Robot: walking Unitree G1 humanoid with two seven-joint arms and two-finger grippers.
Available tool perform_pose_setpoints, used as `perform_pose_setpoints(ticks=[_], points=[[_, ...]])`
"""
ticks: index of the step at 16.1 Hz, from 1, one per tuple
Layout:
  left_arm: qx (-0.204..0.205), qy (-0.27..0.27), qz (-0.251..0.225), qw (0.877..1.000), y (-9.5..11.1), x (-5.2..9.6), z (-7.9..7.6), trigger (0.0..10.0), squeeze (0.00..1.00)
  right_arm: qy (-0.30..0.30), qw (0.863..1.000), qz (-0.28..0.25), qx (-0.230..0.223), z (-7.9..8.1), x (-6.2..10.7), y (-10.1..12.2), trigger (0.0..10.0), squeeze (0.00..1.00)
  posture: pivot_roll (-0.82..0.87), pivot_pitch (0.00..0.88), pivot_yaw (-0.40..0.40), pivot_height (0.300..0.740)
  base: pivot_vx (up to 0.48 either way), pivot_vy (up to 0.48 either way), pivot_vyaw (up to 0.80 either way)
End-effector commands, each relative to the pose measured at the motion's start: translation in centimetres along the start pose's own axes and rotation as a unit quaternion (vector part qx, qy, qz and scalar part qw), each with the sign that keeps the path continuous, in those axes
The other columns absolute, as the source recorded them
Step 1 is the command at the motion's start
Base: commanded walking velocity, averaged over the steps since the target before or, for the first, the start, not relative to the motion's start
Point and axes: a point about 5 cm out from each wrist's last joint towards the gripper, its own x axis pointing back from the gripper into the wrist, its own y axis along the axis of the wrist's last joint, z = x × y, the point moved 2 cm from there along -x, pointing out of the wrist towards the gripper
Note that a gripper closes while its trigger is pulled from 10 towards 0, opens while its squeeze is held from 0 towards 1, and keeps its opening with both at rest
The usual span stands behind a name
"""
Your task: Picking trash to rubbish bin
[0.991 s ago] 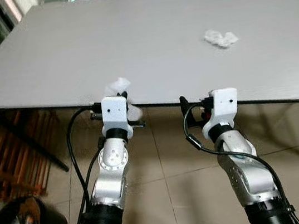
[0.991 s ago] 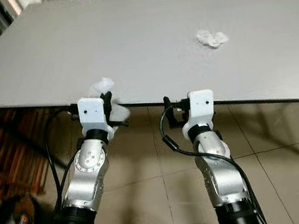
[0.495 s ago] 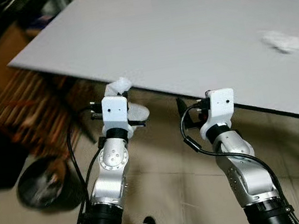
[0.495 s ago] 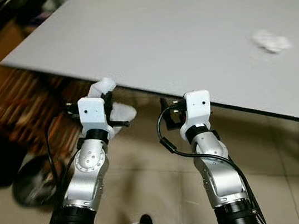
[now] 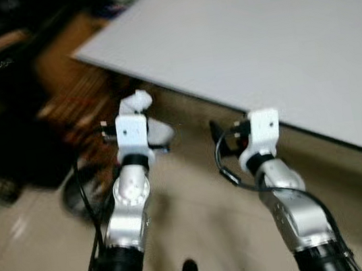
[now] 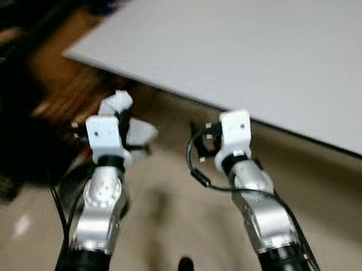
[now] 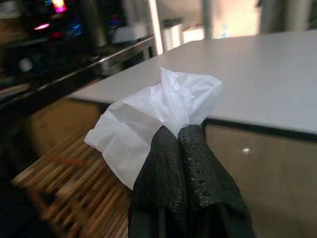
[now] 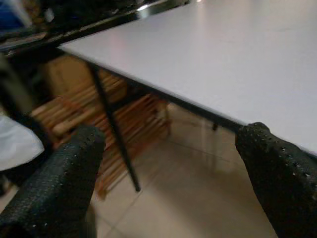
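Left end effector [image 7: 181, 136] was clenched on crumpled white trash [image 7: 153, 116] — held beside the surface [image 5: 277, 46] edge. Right end effector [image 8: 171, 168] was released — fingers apart.

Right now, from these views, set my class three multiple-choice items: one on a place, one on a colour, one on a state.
1. Where is the left hand?
A. Off the table's edge, above the floor
B. Resting flat on the tabletop
C. Inside a drawer

2. What colour is the crumpled tissue?
A. Red
B. White
C. Green

3. What state is the right hand in?
A. Shut on a cup
B. Shut on a tissue
C. Open, holding nothing

Key: 1 A, the head views show it out past the grey table over tiles; 2 B, the left wrist view shows it white; 3 C, its fingers stand wide apart with bare floor between.
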Motion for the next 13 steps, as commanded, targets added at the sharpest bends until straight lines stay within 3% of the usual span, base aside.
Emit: perform_pose_setpoints(ticks=[1,4,6,9,10,13], points=[[-0.002,0.003,0.006,1.000,-0.2,0.2,0.0,10.0,0.00,0.005,1.000,0.004,-0.003,0.3,0.0,-0.1,10.0,0.00,-0.07,0.156,0.051,0.740,0.000,0.000,0.80],[-0.002,0.003,0.005,1.000,-0.2,0.2,0.0,10.0,0.00,0.011,1.000,0.005,-0.005,0.5,0.0,-0.1,10.0,0.00,-0.07,0.154,0.050,0.740,0.000,0.000,0.80],[-0.001,0.003,0.006,1.000,-0.3,0.2,0.0,10.0,0.00,0.057,0.998,0.017,-0.015,1.3,0.1,-0.4,10.0,0.00,-0.07,0.154,0.050,0.740,0.000,0.000,0.80],[-0.002,0.002,0.006,1.000,-0.3,0.2,0.0,10.0,0.00,0.146,0.987,0.045,-0.045,3.1,0.9,-1.2,10.0,0.00,-0.07,0.153,0.048,0.740,0.000,0.000,0.00],[-0.002,0.001,0.006,1.000,-0.3,0.2,0.0,10.0,0.00,0.180,0.982,0.050,-0.034,3.7,1.3,-1.4,10.0,0.00,-0.07,0.149,0.047,0.740,0.000,0.000,0.00],[-0.002,-0.002,0.007,1.000,-0.3,0.2,-0.1,10.0,0.00,0.216,0.974,0.052,-0.044,4.3,1.7,-1.3,10.0,0.00,-0.07,0.145,0.046,0.740,0.000,0.000,0.00]])
